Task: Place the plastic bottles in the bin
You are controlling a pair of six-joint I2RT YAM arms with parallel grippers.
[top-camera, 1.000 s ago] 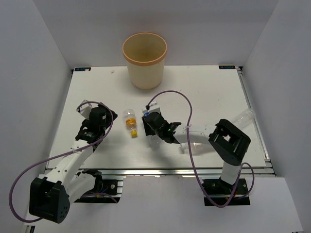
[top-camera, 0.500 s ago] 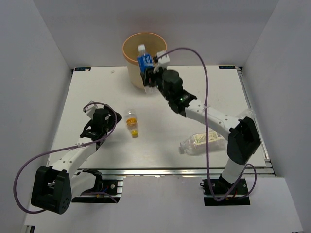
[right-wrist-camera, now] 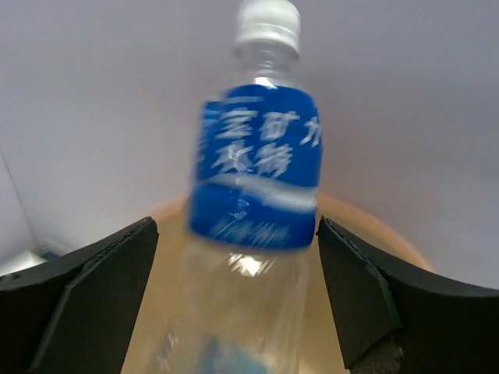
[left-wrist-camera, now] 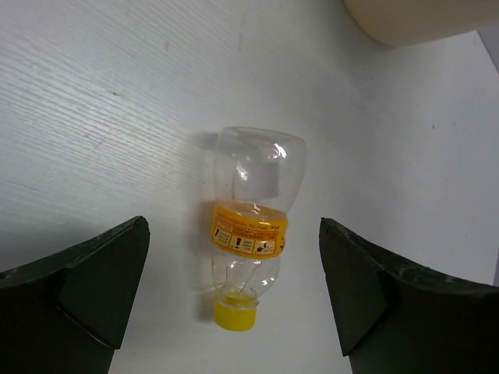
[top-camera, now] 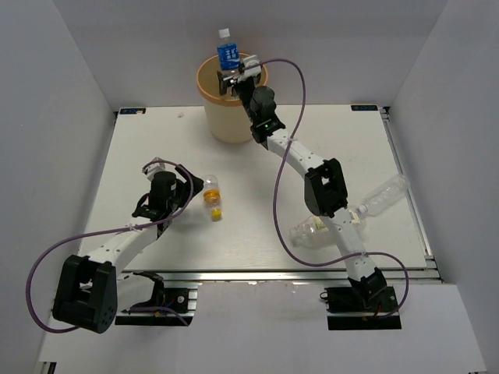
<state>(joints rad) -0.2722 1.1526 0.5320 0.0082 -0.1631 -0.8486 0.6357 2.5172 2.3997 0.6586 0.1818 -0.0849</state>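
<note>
Blue-labelled bottle (top-camera: 228, 54): upright, white cap up, directly above the mouth of the bin (top-camera: 232, 109), which stands at the far edge of the surface (top-camera: 343, 148). The wrist view is blurred. Right end effector (top-camera: 232, 81): just below the bottle at the bin rim, fingers spread wide, a gap to the bottle on each side, so released. Orange-banded bottle (left-wrist-camera: 249, 226): lying on its side mid-surface, yellow cap toward the near edge. Left end effector (top-camera: 185, 195): beside it, fingers apart, grasping nothing. Pale-labelled bottle (top-camera: 316, 232): on its side, partly under the right arm. Clear bottle (top-camera: 386, 195): lying near the right edge.
</note>
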